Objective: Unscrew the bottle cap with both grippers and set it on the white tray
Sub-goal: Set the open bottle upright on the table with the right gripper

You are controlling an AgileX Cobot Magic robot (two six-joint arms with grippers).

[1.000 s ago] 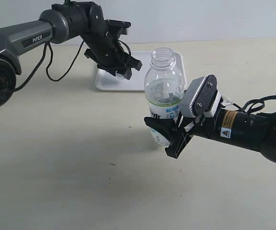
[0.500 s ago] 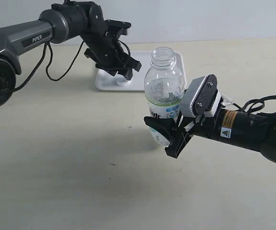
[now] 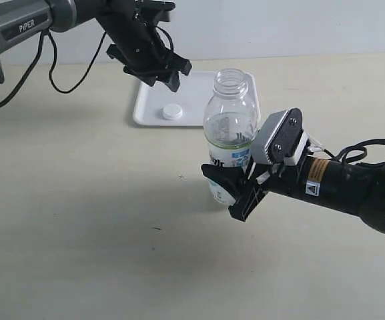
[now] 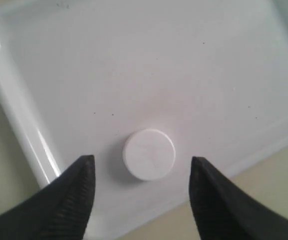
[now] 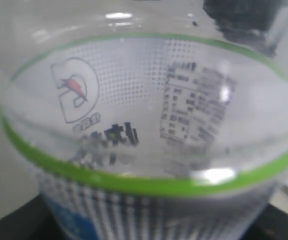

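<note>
Starting with the desk (image 3: 79, 233): showing only a few tiny dark specks (image 3: 181, 177) near its middle. Lying flat near the far edge: the tray (image 3: 199, 93). Keeping the bottle (image 3: 231, 127) upright near the middle of the desk, neck open, with the right gripper (image 3: 229, 193) clamped around its lower part. Lifting the left gripper (image 3: 177, 75) up off the tray just now, with jaws spread apart and holding nothing. Leaving the cap (image 4: 148, 154) lying flat on the tray, close to the rim facing the near edge, straight below those spread jaws. Looking like the job is about done: cap off, cap on the tray. Hanging a black cable (image 3: 59, 73) from the left arm, above the desk and not touching the tray. Seeing nothing in the way of pulling back.
</note>
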